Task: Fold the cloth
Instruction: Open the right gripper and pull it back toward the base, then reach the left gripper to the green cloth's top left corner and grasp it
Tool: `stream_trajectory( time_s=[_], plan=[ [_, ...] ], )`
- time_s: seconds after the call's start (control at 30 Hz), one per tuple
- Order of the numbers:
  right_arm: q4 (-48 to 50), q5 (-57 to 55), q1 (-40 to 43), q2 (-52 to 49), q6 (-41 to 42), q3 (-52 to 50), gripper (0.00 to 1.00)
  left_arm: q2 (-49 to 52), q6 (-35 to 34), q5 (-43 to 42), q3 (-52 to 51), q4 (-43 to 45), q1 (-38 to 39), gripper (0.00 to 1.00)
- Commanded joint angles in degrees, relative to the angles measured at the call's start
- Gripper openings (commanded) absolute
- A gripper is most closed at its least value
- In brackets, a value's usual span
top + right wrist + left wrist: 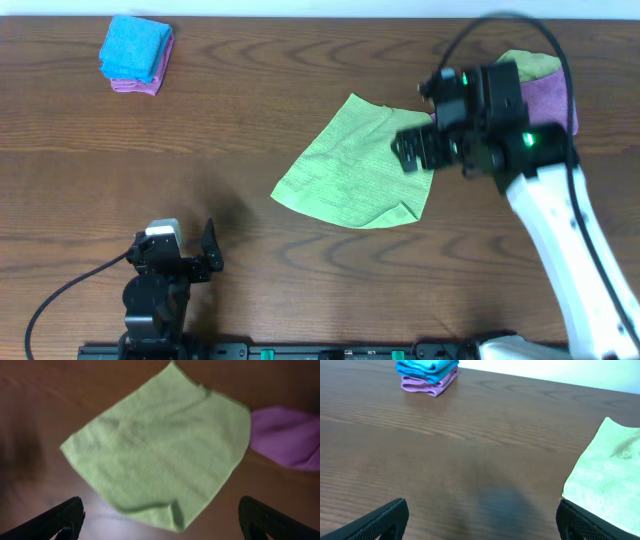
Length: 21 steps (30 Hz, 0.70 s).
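The cloth [350, 170] lies spread flat beneath the right hand [413, 150], which hangs released, grasping nothing.

Dark wood-grain table [300, 60], white wall [545, 367]

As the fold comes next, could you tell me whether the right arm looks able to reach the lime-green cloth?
Probably yes: the right gripper hovers open over the lime-green cloth, which lies spread on the table, nothing covering it.
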State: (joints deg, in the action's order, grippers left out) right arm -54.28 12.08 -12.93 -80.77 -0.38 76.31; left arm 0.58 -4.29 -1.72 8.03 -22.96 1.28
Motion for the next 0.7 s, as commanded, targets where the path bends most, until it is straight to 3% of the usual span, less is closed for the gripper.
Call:
stream_trajectory(
  time_s=[0.0,0.1,0.17,0.37,0.5,0.67],
  plan=[
    [-0.4,1.8,-1.5,5.9,1.9,-7.1,0.98,-0.3,-4.0,-5.2,-0.7,2.1,-0.1,0.95],
    [-0.8,5.1,-2.9,15.1,4.1,-12.8,0.98,-0.3,-11.3,-20.2,-0.7,4.7,-0.1,0.95],
    [-3.2,5.1,-3.5,21.3,4.8,-14.2,0.99,-0.3,-12.3,-25.3,-0.7,4.9,-0.1,0.95],
    [-12.4,5.1,-3.7,35.4,6.1,-14.2,0.99,-0.3,-12.7,-26.9,-0.8,8.7,-0.1,0.95],
    [-16.3,5.1,-3.7,39.3,7.6,-14.3,0.99,2.4,-14.3,-35.8,-3.0,23.6,1.2,0.96],
    [-17.4,4.9,-3.7,40.5,7.6,-15.9,0.99,16.2,-12.3,-32.1,-3.4,34.4,7.6,0.95]
  ],
)
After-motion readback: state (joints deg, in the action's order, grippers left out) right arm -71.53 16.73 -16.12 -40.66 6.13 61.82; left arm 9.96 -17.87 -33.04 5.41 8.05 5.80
